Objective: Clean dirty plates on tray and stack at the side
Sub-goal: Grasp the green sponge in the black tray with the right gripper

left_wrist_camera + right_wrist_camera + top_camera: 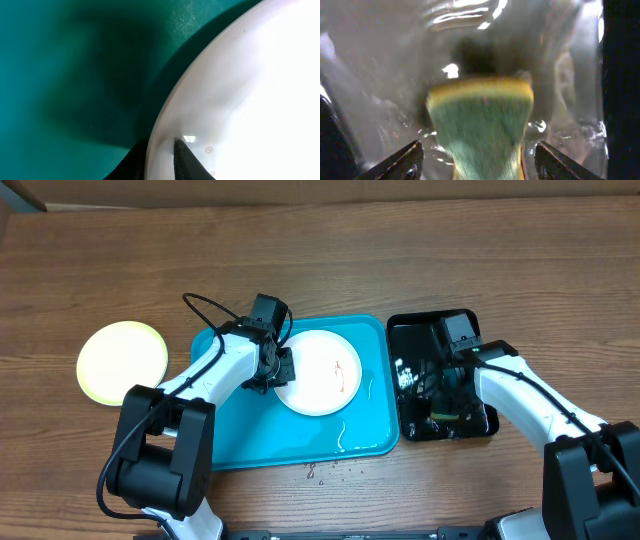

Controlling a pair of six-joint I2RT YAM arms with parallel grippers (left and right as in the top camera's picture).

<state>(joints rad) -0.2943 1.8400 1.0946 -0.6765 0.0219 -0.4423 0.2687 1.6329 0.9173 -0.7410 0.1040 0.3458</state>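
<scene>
A white plate (318, 372) with thin reddish smears lies on the cyan tray (225, 435). My left gripper (275, 370) is slightly open around the plate's left rim. In the left wrist view, one finger is under the rim and one on top (160, 155) of the white plate (240, 100), over the tray (75, 75). A pale yellow-green plate (122, 362) sits on the table left of the tray. A second white plate is not in view. My right gripper (440, 395) is open, its fingers (477, 160) on either side of a green-and-yellow sponge (480, 125) without touching it.
The glossy black tray (445, 330), wet inside (380, 75), stands right of the cyan tray and holds the sponge. Small droplets or crumbs (325, 470) lie on the wooden table in front of the cyan tray. White streaks (345, 438) lie on the cyan tray's right part.
</scene>
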